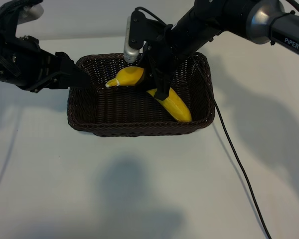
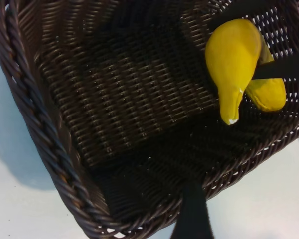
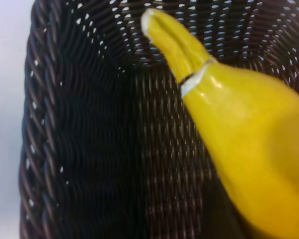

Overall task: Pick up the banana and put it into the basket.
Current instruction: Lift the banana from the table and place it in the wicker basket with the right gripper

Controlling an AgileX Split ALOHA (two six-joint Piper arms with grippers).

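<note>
The yellow banana (image 1: 178, 107) is inside the dark brown wicker basket (image 1: 139, 130), its stem end raised toward the basket's back left. My right gripper (image 1: 157, 87) reaches down into the basket and is shut on the banana's middle; one dark finger (image 2: 284, 69) crosses the banana (image 2: 234, 55) in the left wrist view. The right wrist view shows the banana (image 3: 239, 124) close up over the basket's woven floor (image 3: 79, 124). My left gripper (image 1: 82, 79) is open at the basket's left rim (image 2: 45, 139), with one finger (image 2: 192, 214) above that rim.
The basket stands in the middle of a white table (image 1: 139, 189). A black cable (image 1: 239, 169) runs from the basket's right side toward the table's front right. Arm shadows fall on the tabletop.
</note>
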